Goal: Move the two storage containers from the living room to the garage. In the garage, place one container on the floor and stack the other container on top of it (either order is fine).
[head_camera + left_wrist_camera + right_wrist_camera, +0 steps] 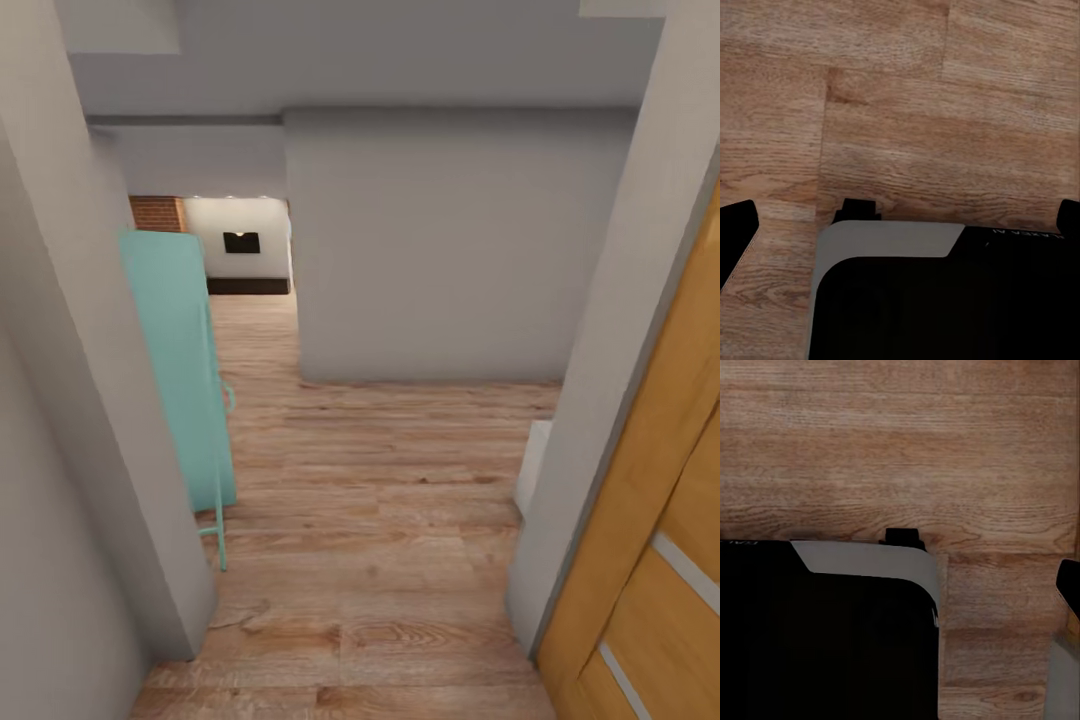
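Note:
The two storage containers are out of view. I look through a doorway into a hallway with light wood-plank flooring [370, 520]. Far down the passage, a strip of brick wall [157, 213] and a white wall with a dark opening [241, 242] belong to the living room. A honey-wood door [650, 540] with frosted strips stands open at the right. The garage's concrete floor is out of view. In the wrist views both grippers hang over wood planks above my black-and-grey base [889, 244]. The left gripper [900, 225] is open and empty, its fingertips [736, 232] wide apart. The right gripper [900, 585] looks open, with one fingertip [1069, 585] at the picture's edge.
Grey door jambs [110, 420] frame the opening closely on both sides. A tall teal panel on thin legs [185, 380] leans by the left jamb. A grey wall block [450, 250] faces me across the hallway, and the passage continues along its left side.

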You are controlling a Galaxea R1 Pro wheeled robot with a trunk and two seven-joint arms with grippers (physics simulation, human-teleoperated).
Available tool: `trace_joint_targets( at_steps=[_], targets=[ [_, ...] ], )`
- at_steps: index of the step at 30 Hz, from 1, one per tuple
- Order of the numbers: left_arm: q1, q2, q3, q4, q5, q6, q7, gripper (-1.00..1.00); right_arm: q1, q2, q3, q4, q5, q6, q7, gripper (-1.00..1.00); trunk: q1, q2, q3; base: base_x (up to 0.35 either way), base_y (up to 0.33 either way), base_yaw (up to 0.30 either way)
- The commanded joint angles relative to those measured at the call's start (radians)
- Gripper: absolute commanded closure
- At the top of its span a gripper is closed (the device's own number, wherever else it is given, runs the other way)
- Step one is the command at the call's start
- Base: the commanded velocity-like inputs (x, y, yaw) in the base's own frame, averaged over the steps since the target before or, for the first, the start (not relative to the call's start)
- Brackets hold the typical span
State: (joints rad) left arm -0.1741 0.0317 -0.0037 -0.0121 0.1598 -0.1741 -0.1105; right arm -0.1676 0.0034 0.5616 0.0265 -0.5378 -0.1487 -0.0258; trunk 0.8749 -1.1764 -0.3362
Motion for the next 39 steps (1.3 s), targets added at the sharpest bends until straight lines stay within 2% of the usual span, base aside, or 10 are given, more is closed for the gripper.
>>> trace_joint_targets(
  at_steps=[1, 39],
  targets=[
    [-0.001, 0.000, -0.001, 0.001, 0.009, -0.002, -0.006, -1.00, -0.001, 0.001, 0.009, 0.003, -0.007, -0.005, 0.000, -1.00, 0.001, -0.001, -0.001, 0.322, 0.000, 0.000],
    [-0.001, 0.001, -0.001, 0.000, 0.009, 0.005, -0.006, -1.00, -0.001, 0.001, 0.011, 0.003, -0.007, -0.005, 0.000, -1.00, 0.001, -0.001, -0.001, 0.322, 0.000, 0.000]
  ],
)
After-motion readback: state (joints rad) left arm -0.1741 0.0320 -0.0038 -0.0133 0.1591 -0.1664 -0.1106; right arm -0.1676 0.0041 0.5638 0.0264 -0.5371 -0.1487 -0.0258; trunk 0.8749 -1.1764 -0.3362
